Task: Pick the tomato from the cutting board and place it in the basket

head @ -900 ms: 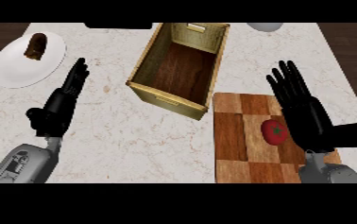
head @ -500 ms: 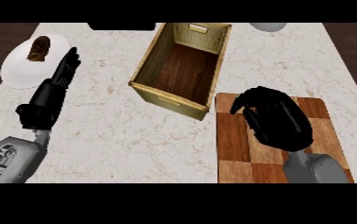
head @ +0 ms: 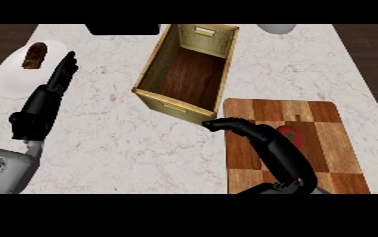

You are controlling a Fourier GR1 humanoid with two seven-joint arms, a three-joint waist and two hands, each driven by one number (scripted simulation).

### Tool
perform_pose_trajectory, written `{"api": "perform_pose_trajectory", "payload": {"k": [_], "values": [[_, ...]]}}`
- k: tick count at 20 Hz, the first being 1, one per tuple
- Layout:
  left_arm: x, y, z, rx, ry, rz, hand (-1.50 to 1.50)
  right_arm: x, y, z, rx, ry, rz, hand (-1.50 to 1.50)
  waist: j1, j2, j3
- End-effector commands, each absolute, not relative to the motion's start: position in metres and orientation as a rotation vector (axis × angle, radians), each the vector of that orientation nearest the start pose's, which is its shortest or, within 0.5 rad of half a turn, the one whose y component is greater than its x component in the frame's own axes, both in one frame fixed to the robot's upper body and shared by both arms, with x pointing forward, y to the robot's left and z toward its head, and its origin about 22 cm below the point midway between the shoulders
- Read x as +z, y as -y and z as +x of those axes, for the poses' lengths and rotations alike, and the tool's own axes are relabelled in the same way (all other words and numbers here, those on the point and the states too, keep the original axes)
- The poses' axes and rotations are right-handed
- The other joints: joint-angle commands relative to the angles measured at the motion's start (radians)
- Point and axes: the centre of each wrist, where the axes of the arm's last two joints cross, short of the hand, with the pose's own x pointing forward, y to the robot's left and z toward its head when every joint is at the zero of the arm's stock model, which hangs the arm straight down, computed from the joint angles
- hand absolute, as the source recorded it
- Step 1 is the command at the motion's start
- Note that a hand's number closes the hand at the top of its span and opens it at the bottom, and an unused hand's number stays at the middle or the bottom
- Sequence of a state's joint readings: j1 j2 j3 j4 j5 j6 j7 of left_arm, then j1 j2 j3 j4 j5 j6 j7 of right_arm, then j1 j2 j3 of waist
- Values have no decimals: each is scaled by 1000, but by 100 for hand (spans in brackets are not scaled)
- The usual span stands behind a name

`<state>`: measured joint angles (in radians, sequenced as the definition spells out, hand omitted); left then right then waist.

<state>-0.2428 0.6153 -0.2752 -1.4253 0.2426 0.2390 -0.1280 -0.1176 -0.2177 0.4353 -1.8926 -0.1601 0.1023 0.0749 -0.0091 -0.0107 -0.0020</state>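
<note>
The red tomato lies on the checkered wooden cutting board at the lower right. My right hand reaches in from below and lies over the tomato's left side, hiding part of it. The hand's tip points left, toward the basket's near corner. Whether it grips the tomato is not visible. The open wooden basket stands at the centre, just up and left of the board, with nothing inside. My left hand rests open at the left edge, fingers straight and pointing up.
A white plate with a brown food item sits at the far left, just above my left hand. A black object and a pale bowl stand along the counter's back edge.
My right hand has come down from an open, raised pose onto the board and now stretches left across the tomato. The left hand has shifted slightly up and left. The tomato has not moved.
</note>
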Motion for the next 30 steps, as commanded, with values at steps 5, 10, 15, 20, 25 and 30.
{"api": "perform_pose_trajectory", "payload": {"k": [5, 10, 15, 20, 25, 30], "values": [[71, -300, 292, -379, 1718, 302, 0, 183, 207, 251, 1084, 1741, -309, -150, 7, -4, -5], [65, -295, 288, -405, 1717, 283, 0, 219, 217, 260, 1542, 1412, -422, -150, 38, 5, -5], [78, -283, 291, -403, 1737, 301, 0, 243, 218, 270, 1765, 1185, -351, -150, 29, 7, 0], [75, -295, 300, -371, 1726, 281, 0, 258, 224, 297, 1819, 1051, -317, -150, 17, 12, 1], [77, -293, 297, -387, 1722, 297, 0, 230, 213, 313, 1840, 979, -333, -150, 22, 13, 2], [68, -294, 298, -365, 1726, 306, 0, 209, 234, 302, 1859, 966, -307, -150, 9, 12, 3]]}}
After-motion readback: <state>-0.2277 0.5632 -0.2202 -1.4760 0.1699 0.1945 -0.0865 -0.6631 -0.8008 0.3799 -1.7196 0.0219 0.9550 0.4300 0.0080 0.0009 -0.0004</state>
